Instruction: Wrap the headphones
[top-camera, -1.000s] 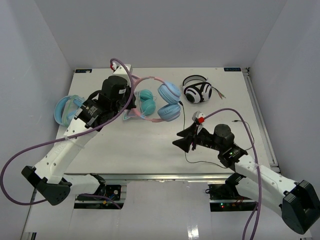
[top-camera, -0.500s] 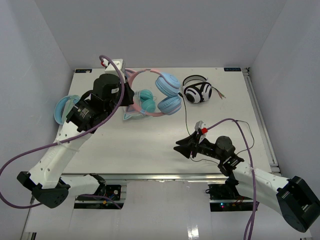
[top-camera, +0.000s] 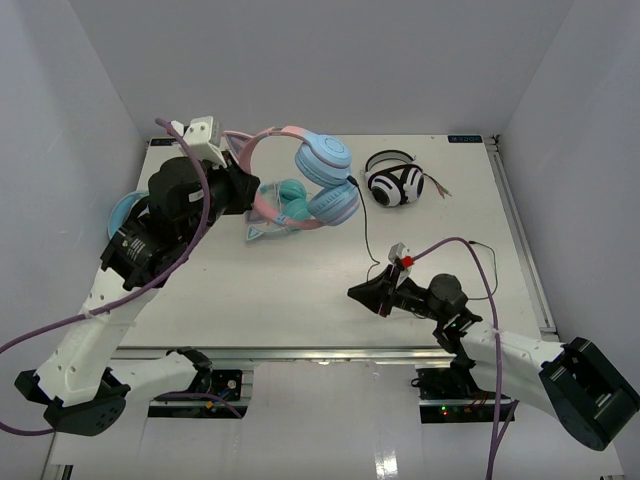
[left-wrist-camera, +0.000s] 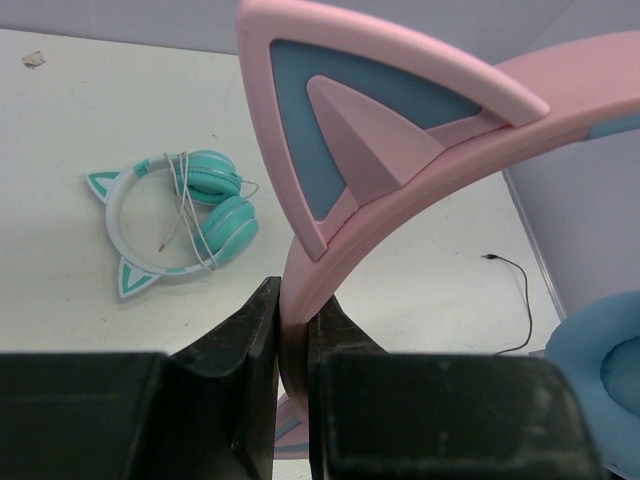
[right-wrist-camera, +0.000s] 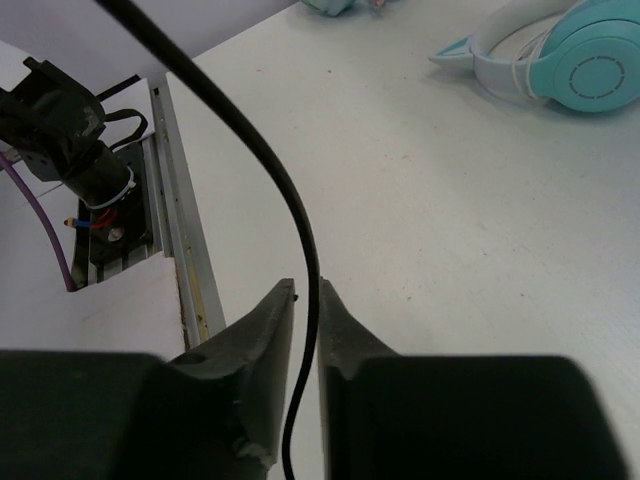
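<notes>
- Higher than half a second ago, the headphones (top-camera: 323, 158) are held above the tabletop (top-camera: 300, 290) — smooth pink headband, round light blue cups.
- Clamped on the headband, the left tool (left-wrist-camera: 293, 320) sits just below a triangular cat ear.
- Near the front edge, the right tool (right-wrist-camera: 305, 300) pinches the thin black cable (right-wrist-camera: 290, 200).
- Below lies a teal cat-ear pair (left-wrist-camera: 180, 215).

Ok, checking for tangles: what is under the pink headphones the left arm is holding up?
The teal cat-ear pair lies on the table beneath the headphones. From above, the headphones hide part of it.
</notes>
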